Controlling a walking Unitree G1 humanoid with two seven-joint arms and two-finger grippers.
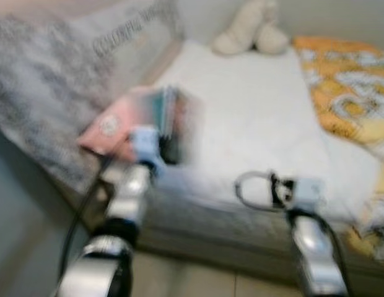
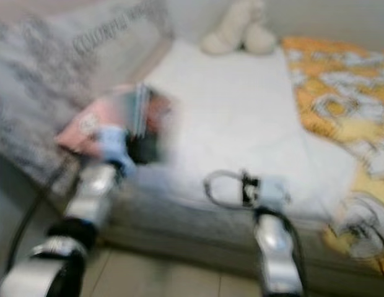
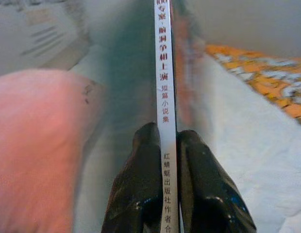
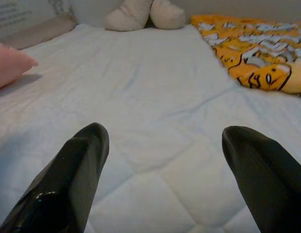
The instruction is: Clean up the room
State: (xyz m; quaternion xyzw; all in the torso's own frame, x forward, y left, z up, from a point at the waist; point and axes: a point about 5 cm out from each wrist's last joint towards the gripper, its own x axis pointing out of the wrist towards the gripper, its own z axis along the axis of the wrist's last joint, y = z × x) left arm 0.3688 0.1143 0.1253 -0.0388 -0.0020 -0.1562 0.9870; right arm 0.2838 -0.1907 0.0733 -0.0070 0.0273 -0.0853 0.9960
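My left gripper (image 1: 162, 148) is shut on a thin book (image 3: 163, 87), held edge-on with its white spine and printed characters between the two black fingers (image 3: 141, 194). In the eye views the book (image 1: 173, 117) is a blur above the bed's left front corner, beside a pink pillow (image 1: 108, 127). My right gripper (image 4: 165, 165) is open over the white mattress (image 4: 155, 82) near its front edge, with nothing between its fingers.
A cream plush toy (image 1: 251, 28) lies at the head of the bed. An orange and yellow patterned blanket (image 1: 350, 93) covers the right side. A grey patterned pillow leans on the left. Pale tiled floor (image 1: 198, 281) runs before the bed.
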